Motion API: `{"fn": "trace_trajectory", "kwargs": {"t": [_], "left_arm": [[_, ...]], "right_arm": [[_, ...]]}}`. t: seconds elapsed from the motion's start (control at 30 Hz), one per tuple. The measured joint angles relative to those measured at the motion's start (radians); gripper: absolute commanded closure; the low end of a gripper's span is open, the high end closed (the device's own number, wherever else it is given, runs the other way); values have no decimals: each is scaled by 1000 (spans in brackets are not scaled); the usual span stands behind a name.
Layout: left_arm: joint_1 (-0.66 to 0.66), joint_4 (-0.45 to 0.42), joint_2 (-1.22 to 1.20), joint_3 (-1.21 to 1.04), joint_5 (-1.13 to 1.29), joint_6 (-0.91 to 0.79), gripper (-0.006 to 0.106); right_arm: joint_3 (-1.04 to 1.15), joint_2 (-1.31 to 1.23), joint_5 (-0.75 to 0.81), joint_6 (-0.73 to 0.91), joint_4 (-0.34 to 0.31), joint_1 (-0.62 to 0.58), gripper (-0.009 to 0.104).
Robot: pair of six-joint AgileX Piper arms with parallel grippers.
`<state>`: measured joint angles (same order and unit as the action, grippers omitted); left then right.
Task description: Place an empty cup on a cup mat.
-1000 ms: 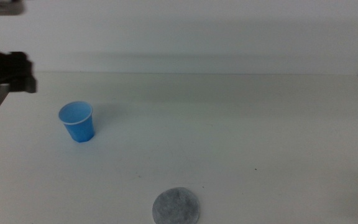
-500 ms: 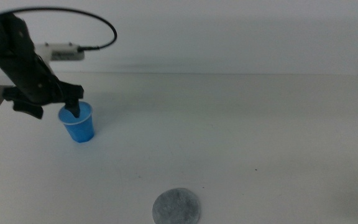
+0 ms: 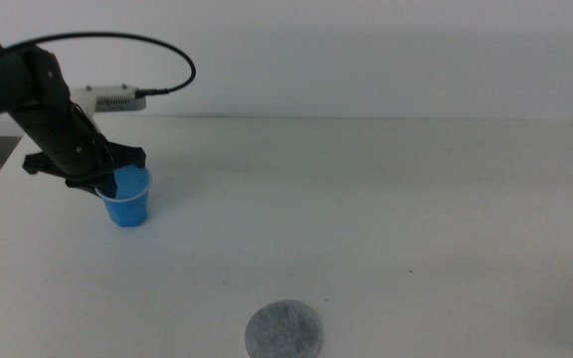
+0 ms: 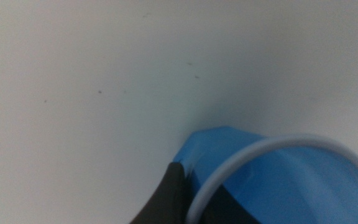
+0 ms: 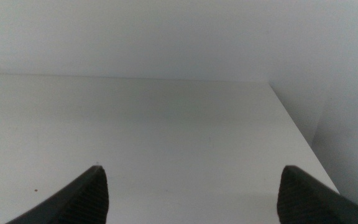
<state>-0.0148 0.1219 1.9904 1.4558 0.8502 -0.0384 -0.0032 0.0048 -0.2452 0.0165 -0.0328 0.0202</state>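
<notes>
While the cup (image 3: 126,201) is still far from its goal, progress: transfer not yet begun.
Table (image 3: 386,219): cup stood upright near the far-left corner.
Cup mat (image 3: 283,331): laid bare at the near edge, well apart.
Left gripper (image 3: 107,179): lowered over the rim; one jaw seen against the wall, jaws nearly shut.
Right gripper (image 5: 191,186): held spread, parked off-view.

Cup (image 3: 127,200): thin blue plastic or coated paper, can't tell which; smooth, slight sheen, pale rolled rim. Mat (image 3: 283,331): grey, speckled, felt-like, matt, fuzzy. Table (image 3: 386,199): white, smooth, matt, few tiny dark specks. Left gripper (image 3: 107,177): dark, matt. Right gripper (image 5: 191,193): jaws dark, matt, finely grained.
</notes>
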Motion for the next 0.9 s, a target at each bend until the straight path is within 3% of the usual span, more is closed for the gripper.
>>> {"fn": "trace_trajectory", "kwargs": {"t": [0.13,0.33,0.6,0.9], "left_arm": [[-66,4,-155,-101,-23,20,102],[-295,21,-391,-280,-81,171,102],[-566,-16,-361,-301,-65,321,102],[-630,7,-264,-306,-5,340,102]], "right_arm": [[0,0,0,0,0,0,2],[0,0,0,0,0,0,2],[0,0,0,0,0,0,2],[0,0,0,0,0,0,2]]}}
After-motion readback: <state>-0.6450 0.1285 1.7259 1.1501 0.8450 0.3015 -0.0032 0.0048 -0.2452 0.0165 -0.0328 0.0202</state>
